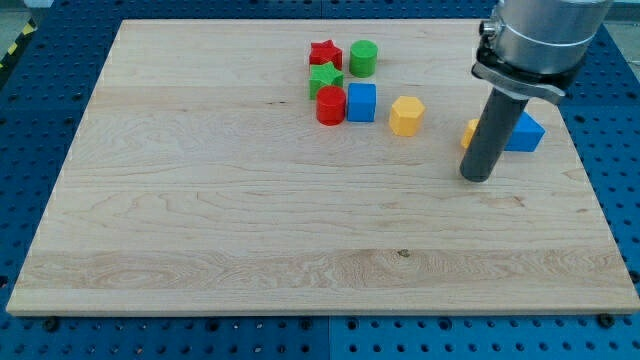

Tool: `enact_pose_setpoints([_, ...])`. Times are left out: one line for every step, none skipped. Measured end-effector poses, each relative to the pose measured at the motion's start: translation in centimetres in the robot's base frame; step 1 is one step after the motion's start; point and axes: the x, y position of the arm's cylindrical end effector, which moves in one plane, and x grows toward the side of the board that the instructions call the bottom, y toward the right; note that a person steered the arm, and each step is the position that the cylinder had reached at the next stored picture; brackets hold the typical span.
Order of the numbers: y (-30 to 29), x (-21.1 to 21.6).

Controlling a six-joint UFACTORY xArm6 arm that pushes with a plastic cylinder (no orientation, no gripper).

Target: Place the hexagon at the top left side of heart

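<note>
The yellow hexagon [406,115] lies on the wooden board, right of centre near the view's top. A yellow block [469,133], perhaps the heart, is mostly hidden behind my rod; its shape cannot be made out. My tip [477,178] rests on the board just below that yellow block, to the right of and below the hexagon, apart from it.
A blue triangle [525,132] lies right of the rod. A cluster stands left of the hexagon: red star [325,54], green cylinder [363,58], green star [325,78], red cylinder [331,105], blue cube [361,102]. The board's right edge [580,150] is near.
</note>
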Motion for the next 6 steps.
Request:
enact_pose_setpoints([-3.0, -0.5])
enact_pose_setpoints([-8.4, -2.2])
enact_pose_setpoints([-9.2, -4.7])
enact_pose_setpoints([-6.9, -5.5])
enact_pose_setpoints([-2.3, -5.5])
enact_pose_setpoints([-2.1, -5.5])
